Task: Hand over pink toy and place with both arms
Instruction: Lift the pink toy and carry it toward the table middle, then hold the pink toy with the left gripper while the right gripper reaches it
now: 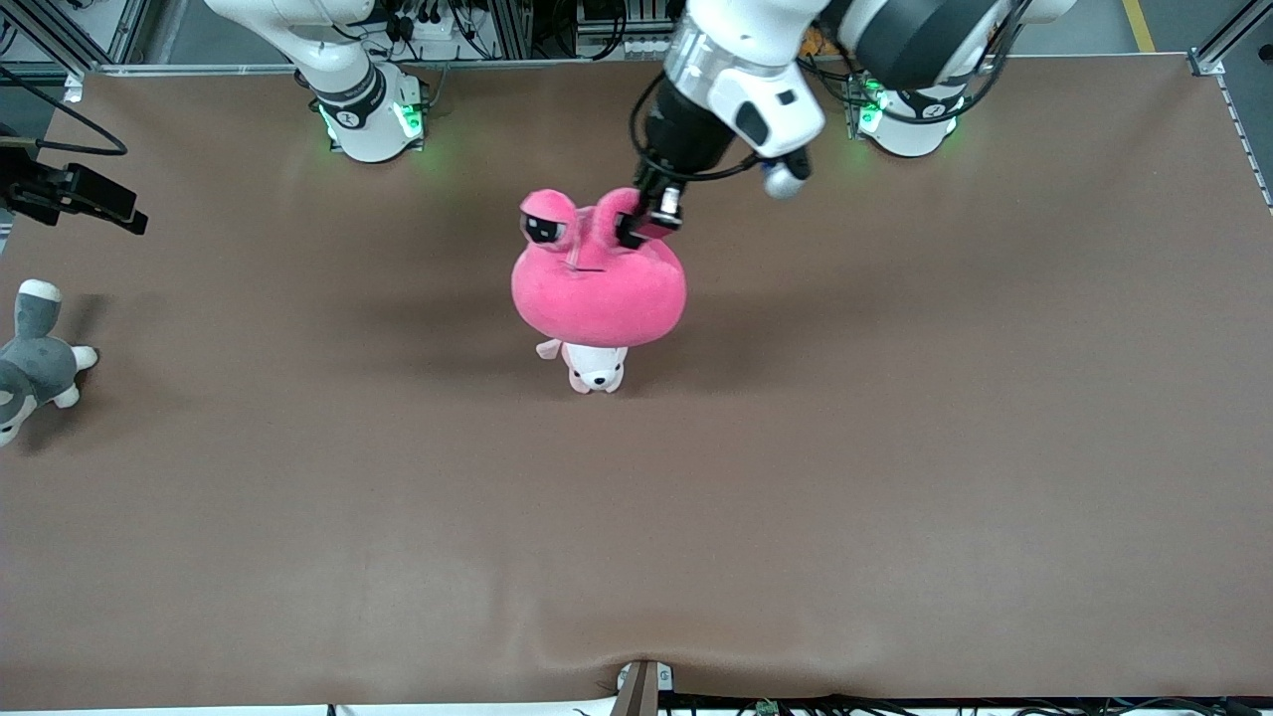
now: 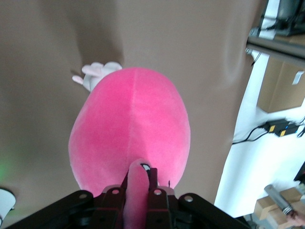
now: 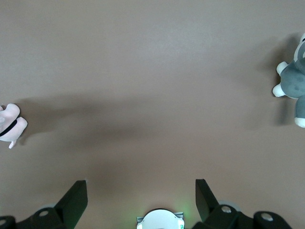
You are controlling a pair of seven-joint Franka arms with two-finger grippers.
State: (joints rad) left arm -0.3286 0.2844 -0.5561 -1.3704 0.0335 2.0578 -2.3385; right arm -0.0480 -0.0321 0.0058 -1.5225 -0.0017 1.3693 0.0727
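Observation:
The pink toy (image 1: 597, 293) hangs in the air over the middle of the table. My left gripper (image 1: 646, 221) is shut on one of its eye stalks. In the left wrist view the stalk sits pinched between the fingers of the left gripper (image 2: 139, 174), and the round pink body (image 2: 128, 124) hangs below it. The toy is directly over a small pale pink-and-white puppy plush (image 1: 595, 370) and hides most of it. My right gripper (image 3: 140, 183) is open and empty, high over the table near its own base. It shows at the left edge of the front view.
A grey-and-white plush animal (image 1: 35, 363) lies at the right arm's end of the table and also shows in the right wrist view (image 3: 295, 81). The puppy plush shows in both wrist views (image 2: 97, 71) (image 3: 10, 125). My black right gripper juts in above the grey plush.

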